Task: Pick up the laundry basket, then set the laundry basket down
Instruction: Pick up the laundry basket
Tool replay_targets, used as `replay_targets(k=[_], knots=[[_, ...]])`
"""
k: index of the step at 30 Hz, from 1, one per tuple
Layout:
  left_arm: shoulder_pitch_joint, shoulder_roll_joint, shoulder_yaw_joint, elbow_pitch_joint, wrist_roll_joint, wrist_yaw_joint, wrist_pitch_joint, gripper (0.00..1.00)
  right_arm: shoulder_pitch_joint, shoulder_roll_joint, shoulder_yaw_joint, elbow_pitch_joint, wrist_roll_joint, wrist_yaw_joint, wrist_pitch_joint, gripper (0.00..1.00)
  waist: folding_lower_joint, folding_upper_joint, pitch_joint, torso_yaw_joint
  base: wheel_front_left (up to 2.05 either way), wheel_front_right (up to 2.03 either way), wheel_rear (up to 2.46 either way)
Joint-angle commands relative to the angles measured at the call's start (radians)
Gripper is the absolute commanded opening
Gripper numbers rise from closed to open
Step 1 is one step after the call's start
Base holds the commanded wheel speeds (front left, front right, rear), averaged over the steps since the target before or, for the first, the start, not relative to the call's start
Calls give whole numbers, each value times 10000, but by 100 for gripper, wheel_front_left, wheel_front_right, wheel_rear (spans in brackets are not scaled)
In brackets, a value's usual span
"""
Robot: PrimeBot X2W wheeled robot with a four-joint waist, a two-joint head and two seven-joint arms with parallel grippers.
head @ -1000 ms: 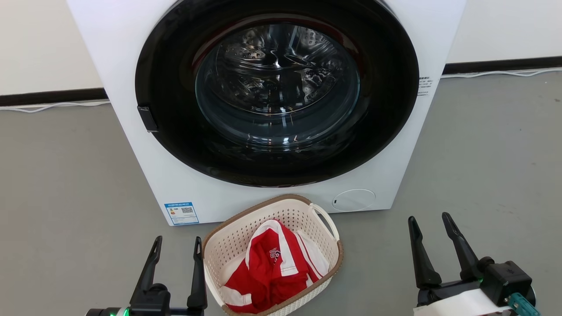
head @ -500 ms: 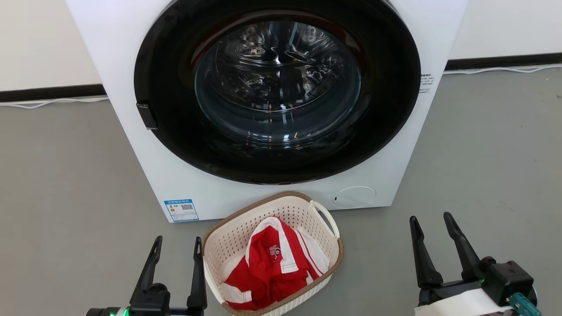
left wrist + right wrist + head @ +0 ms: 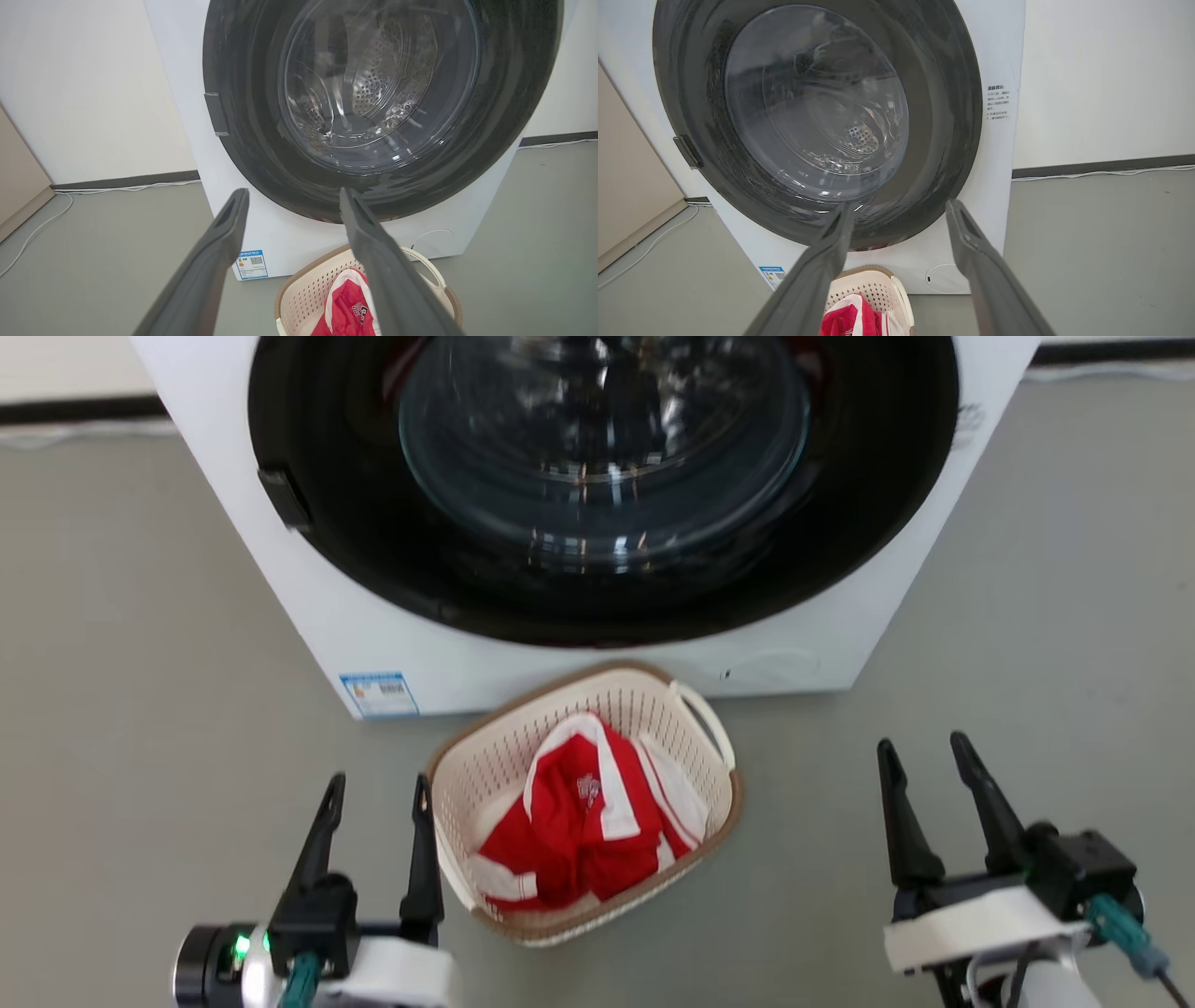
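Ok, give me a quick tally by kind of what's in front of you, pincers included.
Washer: 1
Laundry basket: 1
Red-and-white garment, lying in the basket: 1, as far as shows
Pincers: 2, left pincer and right pincer, both open
Total: 5

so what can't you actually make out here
- Blue label on the washer: head view, print too small and blurred to read.
- Washer's top: head view, cut off by the upper edge.
- Floor of the laundry basket: head view, covered by the red and white garment.
- Basket's near half: left wrist view, cut off by the bottom edge and crossed by a finger of the left pincer.
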Motion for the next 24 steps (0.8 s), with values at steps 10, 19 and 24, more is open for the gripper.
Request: replay_targets(k=[10,19,24], knots=[[-2297,-202,227,344,-264,-162,-63,100,-2371,-87,-217,1063,-608,71,-107,100,0,0,2923,517,0,0,0],[-3743,-242,-323,508,-676,-4,-63,100,-4212,-87,-634,2348,-1144,71,-107,100,0,0,4688,1034,0,0,0],[-4127,-244,-741,632,-964,170,-63,100,-4804,-87,-808,3388,-1449,71,-107,100,0,0,5082,1309,0,0,0]])
